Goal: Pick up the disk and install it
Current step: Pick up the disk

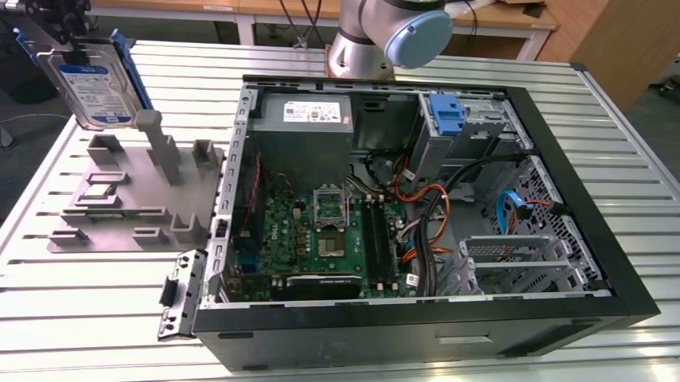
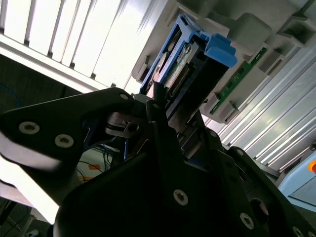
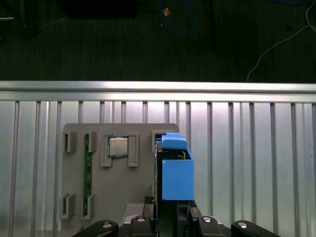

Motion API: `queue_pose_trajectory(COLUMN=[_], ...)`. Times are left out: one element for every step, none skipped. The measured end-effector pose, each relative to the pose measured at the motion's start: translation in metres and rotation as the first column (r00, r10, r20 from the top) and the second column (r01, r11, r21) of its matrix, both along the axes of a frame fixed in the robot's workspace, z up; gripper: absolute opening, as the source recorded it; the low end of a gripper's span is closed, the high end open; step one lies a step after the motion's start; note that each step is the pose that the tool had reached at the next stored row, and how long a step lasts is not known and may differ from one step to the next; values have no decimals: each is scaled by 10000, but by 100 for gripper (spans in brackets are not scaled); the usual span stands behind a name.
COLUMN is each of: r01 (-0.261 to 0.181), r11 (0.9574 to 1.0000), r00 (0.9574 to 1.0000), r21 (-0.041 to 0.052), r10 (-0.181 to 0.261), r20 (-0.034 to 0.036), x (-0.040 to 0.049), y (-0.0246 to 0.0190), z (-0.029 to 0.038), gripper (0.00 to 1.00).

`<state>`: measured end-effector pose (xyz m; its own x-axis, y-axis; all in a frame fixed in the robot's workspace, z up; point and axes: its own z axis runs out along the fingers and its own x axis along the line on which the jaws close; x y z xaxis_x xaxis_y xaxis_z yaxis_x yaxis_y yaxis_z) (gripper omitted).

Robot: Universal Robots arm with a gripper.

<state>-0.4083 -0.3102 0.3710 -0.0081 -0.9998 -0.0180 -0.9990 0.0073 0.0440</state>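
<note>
The disk is a silver-grey drive with a white-and-blue label and a blue bracket along its edges. It hangs upright at the exterior view's far left, over the back of the grey fixture plate. My gripper is shut on its upper edge. In both wrist views the dark fingers clamp the drive, and its blue bracket points away from the camera toward the plate. The open computer case lies to the exterior view's right of the plate.
Inside the case are a grey power supply, a motherboard, loose cables and a drive bay with a blue bracket. The arm's base stands behind the case. The plate holds a processor chip and a green memory stick.
</note>
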Motion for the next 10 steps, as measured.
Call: queue_pose_trajectory(r01=[0,0,0,0,0,0,0,0,0,0], r11=[10000,10000,10000,10000,10000,10000,10000,10000,10000,10000], r00=[10000,10000,10000,10000,10000,10000,10000,10000,10000,10000], r21=[1,0,-1,-1,0,-1,-2,-2,-1,-1], r10=[0,0,0,0,0,0,0,0,0,0], r20=[1,1,-2,-2,-2,-2,-5,-5,-2,-2], x=[0,0,0,0,0,0,0,0,0,0], y=[0,0,0,0,0,0,0,0,0,0], z=[0,1,4,6,6,8,12,17,21,27], gripper=[35,35,35,35,35,35,35,35,35,35])
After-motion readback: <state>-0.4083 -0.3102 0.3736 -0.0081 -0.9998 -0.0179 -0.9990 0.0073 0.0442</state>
